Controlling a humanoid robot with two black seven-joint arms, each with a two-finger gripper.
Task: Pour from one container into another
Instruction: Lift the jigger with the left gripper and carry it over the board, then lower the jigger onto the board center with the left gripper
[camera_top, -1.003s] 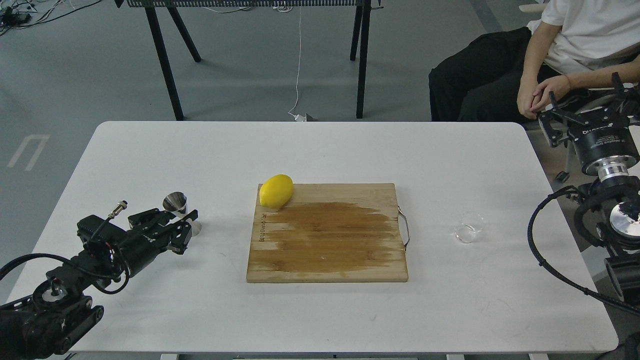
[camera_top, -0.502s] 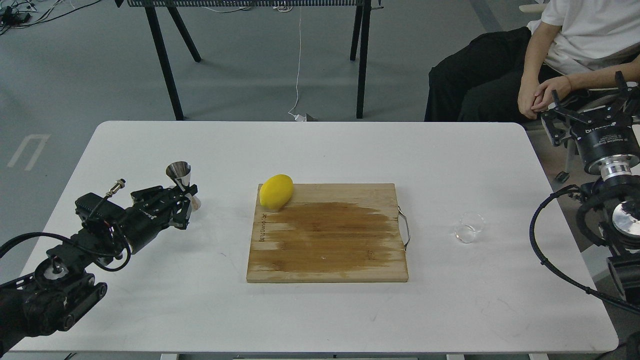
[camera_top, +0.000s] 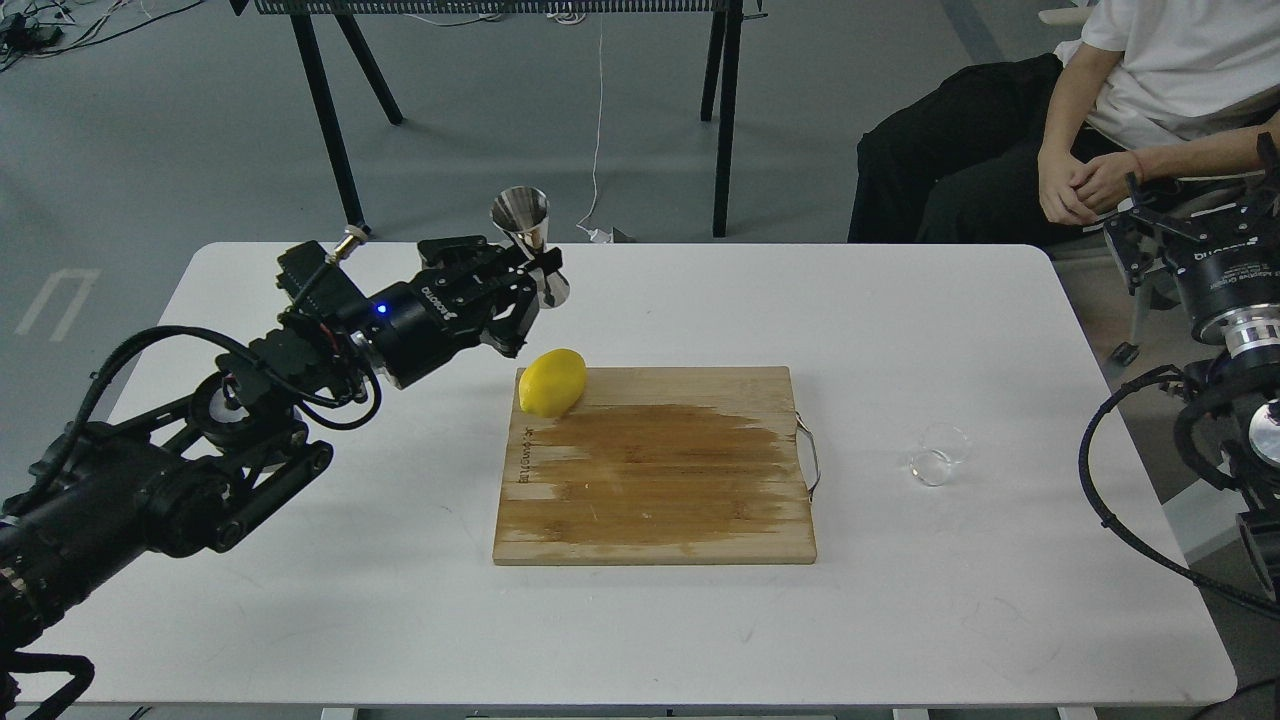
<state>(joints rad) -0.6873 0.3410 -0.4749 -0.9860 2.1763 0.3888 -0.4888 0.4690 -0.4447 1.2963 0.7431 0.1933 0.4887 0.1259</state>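
My left gripper (camera_top: 528, 275) is shut on the shiny steel jigger (camera_top: 527, 240), holding it upright in the air behind the yellow lemon (camera_top: 552, 382). The clear glass cup (camera_top: 938, 455) stands alone on the white table (camera_top: 300, 600), right of the wooden cutting board (camera_top: 655, 465). My right gripper (camera_top: 1195, 225) hangs beyond the table's right edge, far above and behind the cup; its fingers spread wide with nothing between them.
The lemon rests on the board's far left corner. The board has a wet dark patch and a metal handle (camera_top: 810, 455) on its right side. A seated person (camera_top: 1120, 110) is at the far right, close to my right arm.
My left arm has lifted the jigger off the table at the left and carried it up and rightward, to behind the lemon. The right gripper drifted slightly up and right.
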